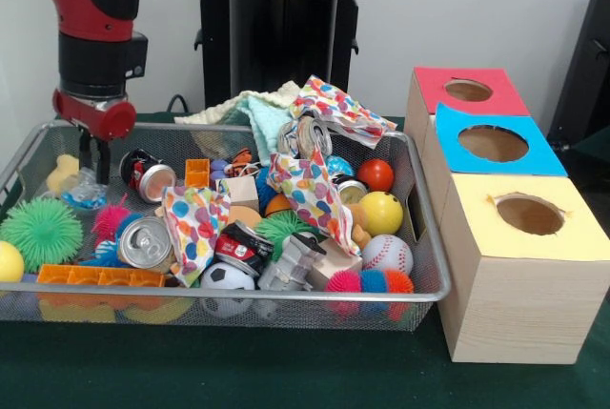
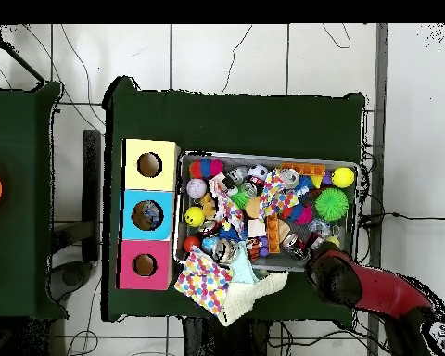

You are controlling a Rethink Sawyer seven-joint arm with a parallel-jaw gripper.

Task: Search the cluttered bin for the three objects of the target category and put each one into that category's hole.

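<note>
My gripper (image 1: 94,169) hangs open over the far left corner of the wire mesh bin (image 1: 238,296), with a clear and blue toy (image 1: 82,191) between its fingers. In the bin lie crushed drink cans (image 1: 145,242) (image 1: 151,176) (image 1: 310,134), a yellow ball (image 1: 381,213), a red ball (image 1: 376,174), a baseball (image 1: 387,255), a small soccer ball (image 1: 227,280) and orange bricks (image 1: 100,276). To the right stand three boxes with round holes: red (image 1: 467,92), blue (image 1: 493,142) and yellow (image 1: 529,214). In the overhead view the arm (image 2: 375,287) covers the gripper.
Polka-dot cloths (image 1: 310,190) (image 1: 193,228) drape over part of the clutter, and a pale cloth (image 1: 257,109) hangs over the far rim. A green spiky ball (image 1: 41,232) lies near the gripper. The bin (image 2: 263,155) sits on a dark green table cover (image 2: 235,116).
</note>
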